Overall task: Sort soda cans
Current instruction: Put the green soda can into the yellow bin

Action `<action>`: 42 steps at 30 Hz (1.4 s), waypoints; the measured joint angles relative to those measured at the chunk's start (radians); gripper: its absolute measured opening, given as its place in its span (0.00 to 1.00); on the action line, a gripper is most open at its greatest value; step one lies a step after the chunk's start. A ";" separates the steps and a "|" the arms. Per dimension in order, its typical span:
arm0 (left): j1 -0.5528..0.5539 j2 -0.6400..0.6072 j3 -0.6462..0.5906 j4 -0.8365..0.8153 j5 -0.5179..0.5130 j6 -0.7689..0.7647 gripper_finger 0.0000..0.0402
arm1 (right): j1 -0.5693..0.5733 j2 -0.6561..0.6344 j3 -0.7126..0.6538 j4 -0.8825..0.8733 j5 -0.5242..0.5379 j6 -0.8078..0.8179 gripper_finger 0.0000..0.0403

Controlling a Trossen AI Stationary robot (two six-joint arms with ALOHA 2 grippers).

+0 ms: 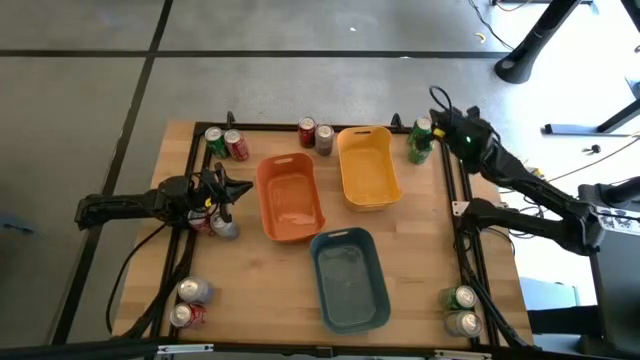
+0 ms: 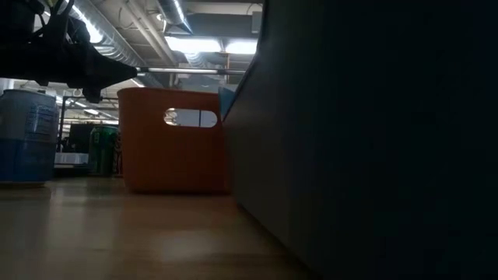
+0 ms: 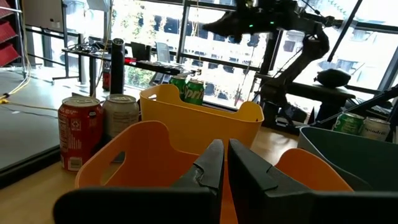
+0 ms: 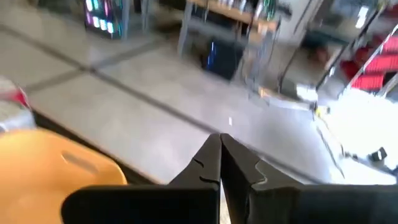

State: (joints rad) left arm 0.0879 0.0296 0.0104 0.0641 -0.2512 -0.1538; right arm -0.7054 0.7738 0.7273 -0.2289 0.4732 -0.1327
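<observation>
Overhead, my left end effector [image 1: 222,188] hangs at the table's left side beside the orange bin [image 1: 290,198], its fingers [image 3: 211,165] pressed together on nothing in my left wrist view; just below it a silver can [image 1: 225,228] and a red can [image 1: 200,222] stand touching each other; my right end effector [image 1: 440,128] sits at the far right corner, fingers [image 4: 209,158] likewise shut and empty, right by two green cans [image 1: 420,138]; more soda cans are scattered in pairs: a green can [image 1: 214,139] and red one [image 1: 237,148] at the far left corner, a red can [image 1: 307,131] with a grey one [image 1: 324,139] between the orange bin and the yellow bin [image 1: 367,166], two cans [image 1: 190,303] at the near left edge, a green can and a silver one at the near right; all three bins appear empty, the blue-grey bin [image 1: 350,278] nearest the front; in the low view that bin's dark wall [image 2: 366,132] blocks most of the scene, with the orange bin behind it; the table [image 1: 250,285] is pale wood inside a black frame; around it lies grey floor [image 1: 200,60], and my left wrist view shows large windows [image 3: 155,25] beyond.
</observation>
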 joint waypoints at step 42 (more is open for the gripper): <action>0.000 0.000 0.000 0.000 -0.003 -0.056 0.04 | -0.231 0.684 0.516 -0.839 -0.171 0.252 0.98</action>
State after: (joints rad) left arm 0.0875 0.0297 0.0101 0.0643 -0.2546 -0.2100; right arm -0.9363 1.4577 1.2434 -1.0678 0.3019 0.1196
